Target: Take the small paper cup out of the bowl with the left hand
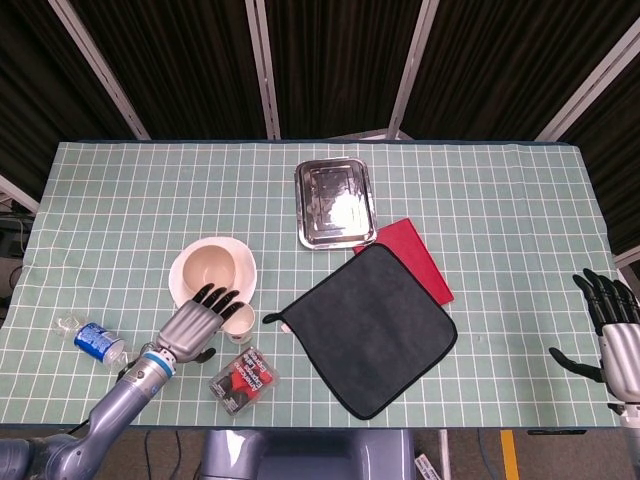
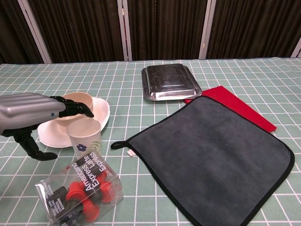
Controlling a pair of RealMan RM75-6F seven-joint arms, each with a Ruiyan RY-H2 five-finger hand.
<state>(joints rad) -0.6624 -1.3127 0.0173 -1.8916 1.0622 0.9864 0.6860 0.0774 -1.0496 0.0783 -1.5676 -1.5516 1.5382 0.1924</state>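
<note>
The small white paper cup [image 2: 85, 136] is standing upright on the bench, just at 5 o'clock of the cream bowl [image 2: 74, 102]. Your left robot hand [image 2: 29, 114] is hovering beside it, fingers apart and holding nothing, so I would be lifting clear without brushing it.

Your head view looks steeply down from high over the whole desk [image 1: 500, 200], your chest view sits low and near, facing the far curtains, both sharing the bowl [image 1: 212, 270] and steel tray [image 2: 170, 81].
</note>
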